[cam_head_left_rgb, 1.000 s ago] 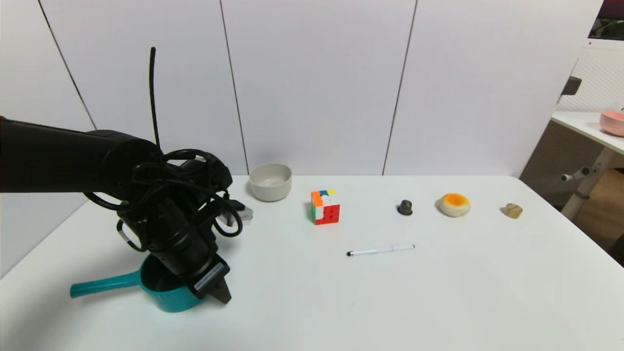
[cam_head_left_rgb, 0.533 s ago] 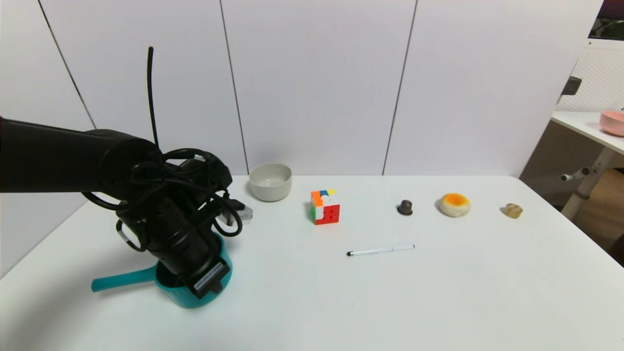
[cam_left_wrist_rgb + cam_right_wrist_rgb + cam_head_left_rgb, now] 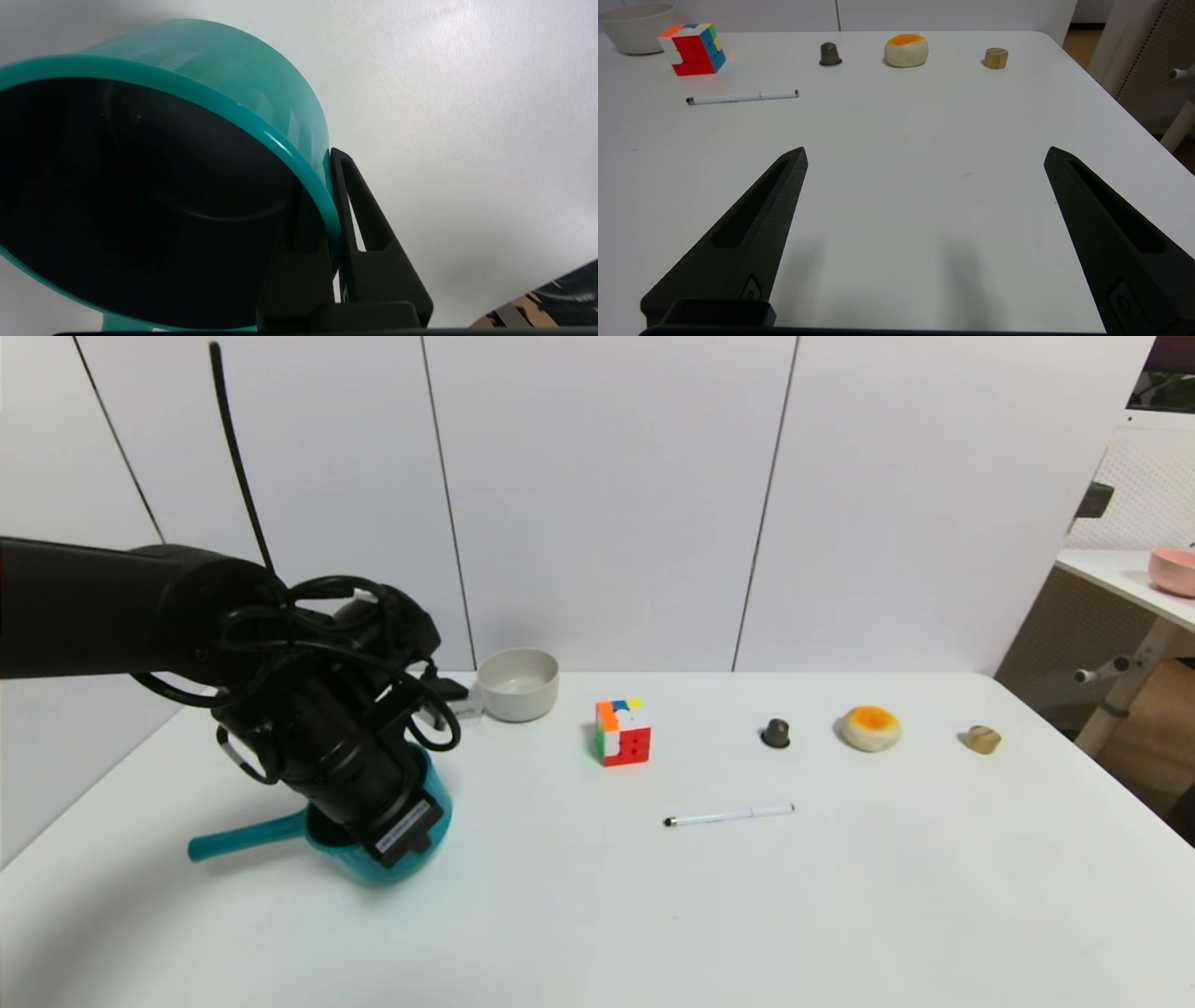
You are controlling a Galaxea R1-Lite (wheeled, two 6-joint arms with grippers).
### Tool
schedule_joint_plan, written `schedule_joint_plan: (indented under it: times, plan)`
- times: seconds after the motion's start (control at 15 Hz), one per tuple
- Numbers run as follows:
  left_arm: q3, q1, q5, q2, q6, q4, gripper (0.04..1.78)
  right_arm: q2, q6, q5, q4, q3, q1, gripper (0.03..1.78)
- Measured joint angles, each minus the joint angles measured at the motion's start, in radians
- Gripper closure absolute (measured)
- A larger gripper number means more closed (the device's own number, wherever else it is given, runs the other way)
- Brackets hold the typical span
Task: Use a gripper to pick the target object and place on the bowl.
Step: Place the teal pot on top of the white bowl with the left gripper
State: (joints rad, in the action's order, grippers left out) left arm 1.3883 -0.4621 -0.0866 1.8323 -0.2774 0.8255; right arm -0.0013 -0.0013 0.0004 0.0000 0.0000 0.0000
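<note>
My left gripper is shut on the rim of the teal saucepan, at the front left of the white table. One jaw is inside the dark pan and the other is outside its wall. The pan hangs tilted just above the table, with its long handle pointing left. In the left wrist view the gripper pinches the teal rim of the saucepan. The off-white bowl stands at the back of the table, beyond and right of the pan. My right gripper is open and empty, low over the table's right part.
A multicoloured cube stands right of the bowl, with a white pen in front of it. Further right are a dark grey capsule, an orange-topped bun and a small wooden cylinder. A pink bowl sits on a side table.
My left gripper's jaws have closed on the saucepan's rim. The arm has carried the pan right and a little up off the table. The right arm has not moved.
</note>
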Motion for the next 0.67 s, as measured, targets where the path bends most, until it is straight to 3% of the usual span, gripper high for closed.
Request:
schedule_joint_plan:
  times: [0.33,0.67]
  plan:
    - [0.235,0.006,0.137,0.043,-0.111,0.006,1.7,0.0,0.0,0.0,0.0,0.0,0.0,0.06]
    - [0.528,0.036,0.154,0.211,-0.278,-0.01,1.7,0.0,0.0,0.0,0.0,0.0,0.0,0.06]
